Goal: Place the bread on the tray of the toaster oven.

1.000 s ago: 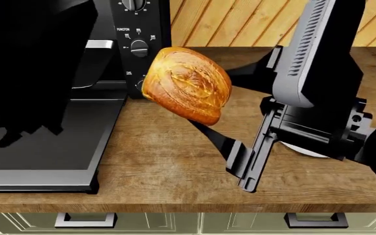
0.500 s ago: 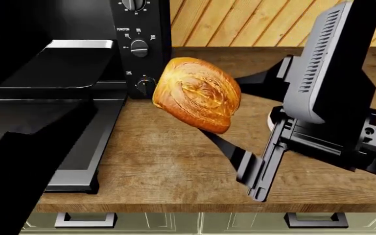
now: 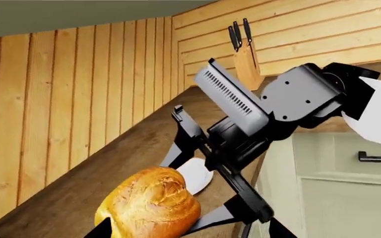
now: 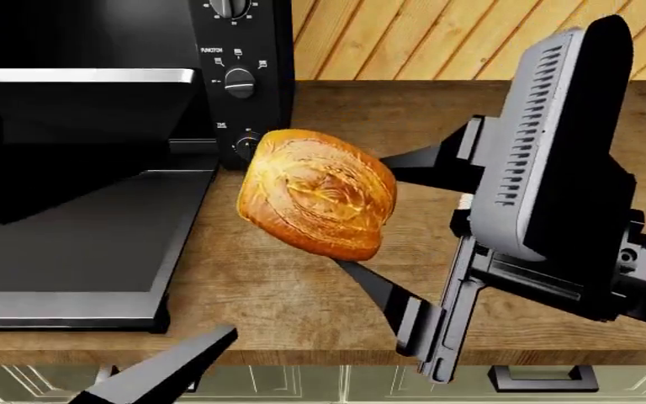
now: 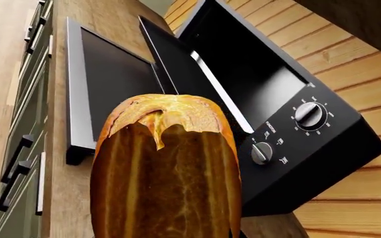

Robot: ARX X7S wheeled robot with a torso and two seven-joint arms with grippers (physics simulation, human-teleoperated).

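My right gripper (image 4: 357, 215) is shut on the bread (image 4: 317, 192), a golden-brown loaf held in the air above the wooden counter, just right of the open oven door (image 4: 76, 244). The bread also fills the right wrist view (image 5: 164, 168) and shows in the left wrist view (image 3: 151, 206). The dark tray (image 4: 87, 105) sticks out of the black toaster oven (image 4: 245, 50) above the door, left of the bread; it also shows in the right wrist view (image 5: 177, 74). My left gripper (image 3: 190, 235) is open and empty, one finger (image 4: 155, 374) low at the counter's front edge.
The knob column (image 4: 239, 80) stands right behind the bread. A white plate (image 3: 197, 173) lies on the counter under my right arm. A knife block (image 3: 247, 59) stands at the far wall. Cabinet handles (image 4: 537, 379) show below the counter edge.
The bread in my right gripper has come lower and a little left in the head view. My left arm has drawn away from over the oven door, toward the front edge.
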